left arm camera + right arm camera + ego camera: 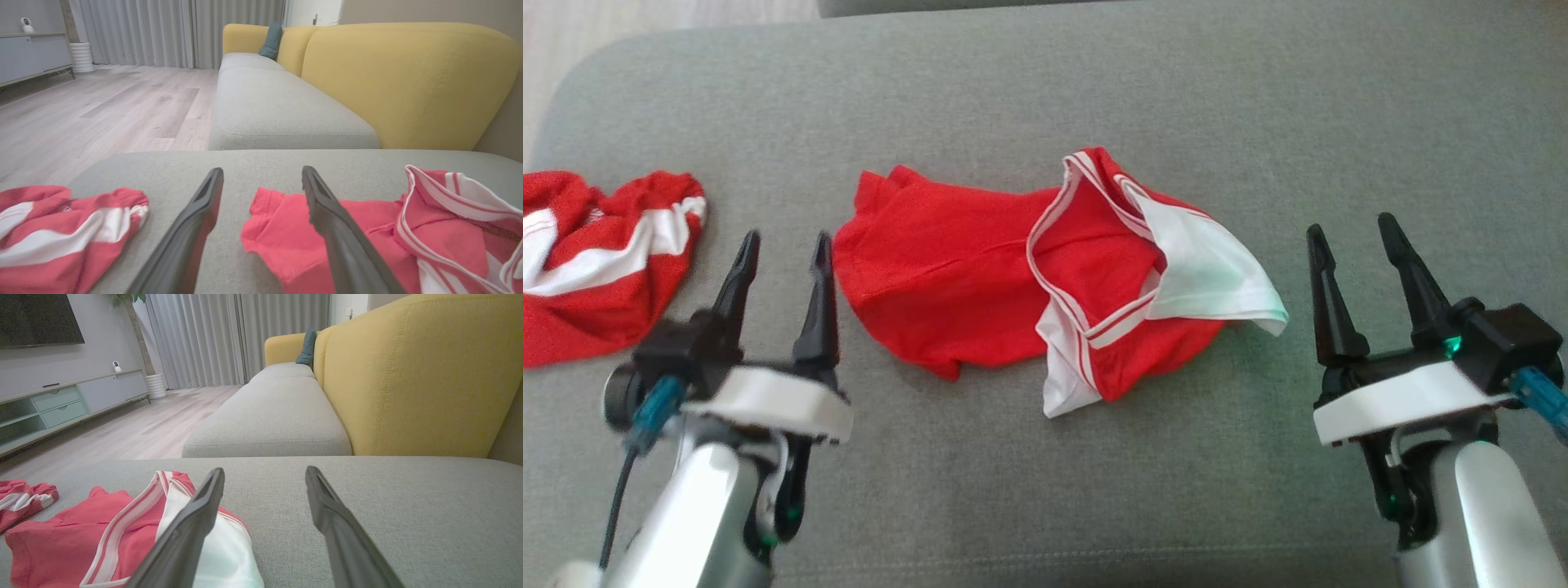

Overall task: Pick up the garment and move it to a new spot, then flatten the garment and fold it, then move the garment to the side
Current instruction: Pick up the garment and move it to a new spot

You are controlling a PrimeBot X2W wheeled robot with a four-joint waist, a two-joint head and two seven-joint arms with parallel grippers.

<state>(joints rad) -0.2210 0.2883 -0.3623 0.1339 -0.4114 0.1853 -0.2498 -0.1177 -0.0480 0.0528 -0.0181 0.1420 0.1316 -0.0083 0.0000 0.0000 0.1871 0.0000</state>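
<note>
A: What is all this lying on?

B: A grey seat cushion (1045,490) is stretching across the head view, and everything is resting on it. At the lower left, the left gripper (787,238) is hovering with its fingers spread and nothing between them. At the lower right, the right gripper (1350,225) is doing the same.

A: And the garment?

B: The red garment (947,269) is lying crumpled in the centre of the frame, between the two grippers. Its white-trimmed opening and a white panel are turning up toward the right. I am judging that the grippers are flanking it so each can take an edge, since it is looking bunched, not yet flattened or folded.

A: The other red thing?

B: A second red-and-white garment (605,253) is sitting at the left edge, well apart, probably set aside there.

A: Further off?

B: In the left wrist view a yellow backrest (408,81) is rising at the upper right. Grey curtains (163,32) are hanging at the top, beyond a wooden floor (102,106).

A: Any writing?

B: None that I am managing to read. A small mark on the second garment is showing, but it is too blurred to make out.
</note>
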